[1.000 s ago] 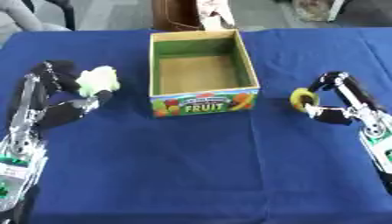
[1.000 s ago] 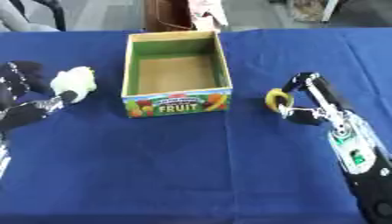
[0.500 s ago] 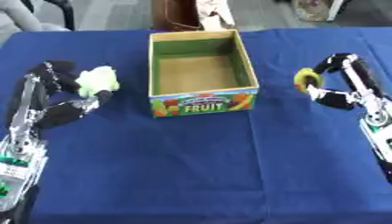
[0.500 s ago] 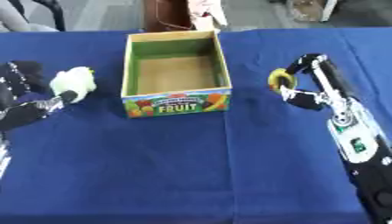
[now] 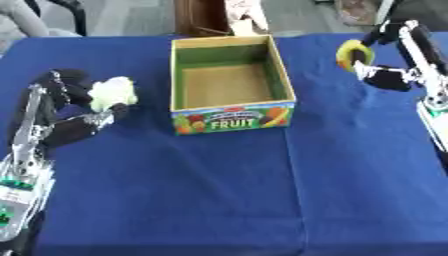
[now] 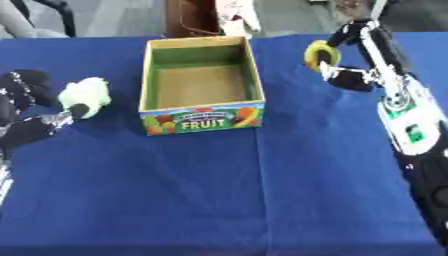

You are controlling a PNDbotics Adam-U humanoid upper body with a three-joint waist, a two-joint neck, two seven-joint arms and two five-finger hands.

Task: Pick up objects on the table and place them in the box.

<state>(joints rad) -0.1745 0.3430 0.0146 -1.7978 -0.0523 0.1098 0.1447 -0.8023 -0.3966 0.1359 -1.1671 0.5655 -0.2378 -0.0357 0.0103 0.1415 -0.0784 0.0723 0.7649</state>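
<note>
Blue cloth table (image 5: 227, 200), fruit box (image 5: 229, 85) at center-far. Right hand (image 5: 385, 60) grasps yellow ring (image 5: 350, 54) right of box. Left hand (image 5: 70, 100) grips pale green obj (image 5: 110, 93) at left.

We see the box (image 5: 230, 82) standing on the tabletop (image 5: 262, 200) at its middle, toward the far side. Left of the box, apart from it, our left hand (image 5: 70, 105) holds a pale object (image 5: 111, 93). Right of the box and raised off the tabletop, our right hand (image 6: 346, 65) holds a ring-shaped object (image 6: 318, 54), beside the box's far right corner.
</note>
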